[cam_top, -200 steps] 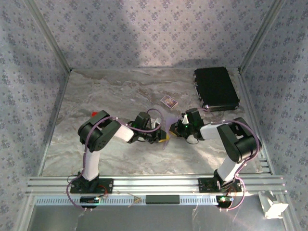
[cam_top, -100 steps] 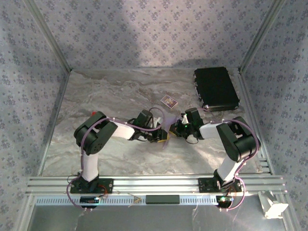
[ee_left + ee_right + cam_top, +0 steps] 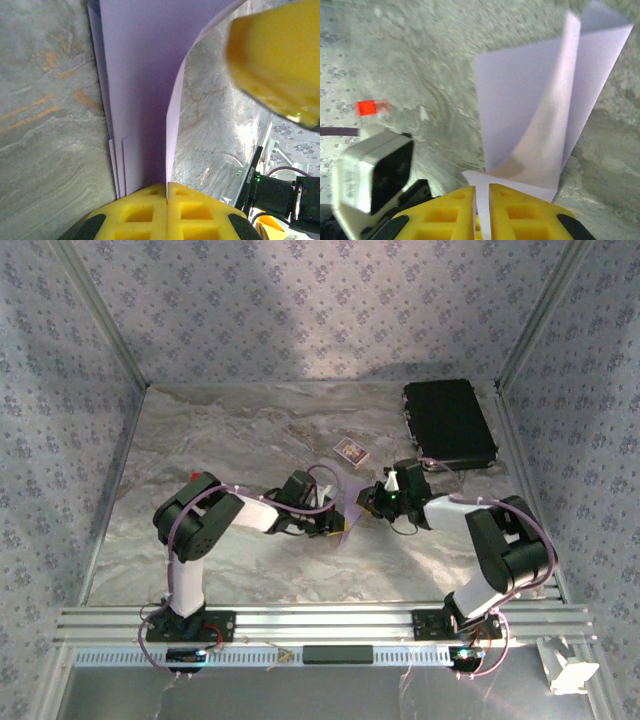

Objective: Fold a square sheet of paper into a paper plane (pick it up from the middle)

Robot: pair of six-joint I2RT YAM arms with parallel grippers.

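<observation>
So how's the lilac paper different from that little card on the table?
The paper is plain lilac; the card is patterned. The paper is folded and curling; the card is a flat little rectangle. The paper is pinched in the shut left claw; the card lies on the table with nothing touching it. Both look thin.
</observation>
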